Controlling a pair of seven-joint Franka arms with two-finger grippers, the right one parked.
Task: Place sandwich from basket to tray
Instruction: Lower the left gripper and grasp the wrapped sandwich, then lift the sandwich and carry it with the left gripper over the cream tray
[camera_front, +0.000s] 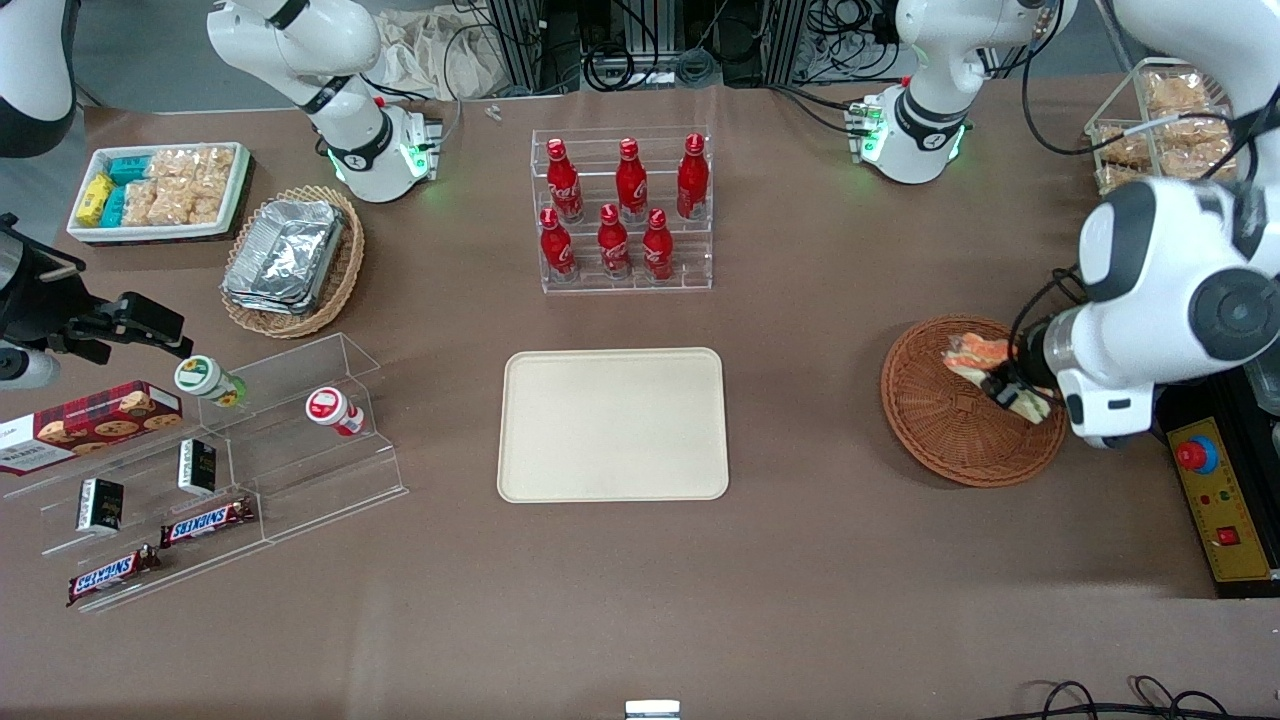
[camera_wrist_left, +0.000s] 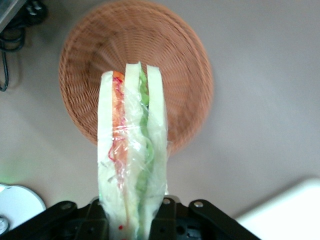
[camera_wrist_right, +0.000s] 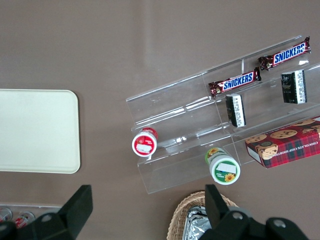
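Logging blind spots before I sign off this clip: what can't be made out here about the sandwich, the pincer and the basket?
- Pincer, front view: over the basket; the arm's white body covers most of it.
- Fingers, left wrist view: cut off by the picture's edge where they clamp the sandwich.
- Basket floor, left wrist view: partly hidden by the lifted sandwich.
- Tray, left wrist view: only a blurred corner shows.
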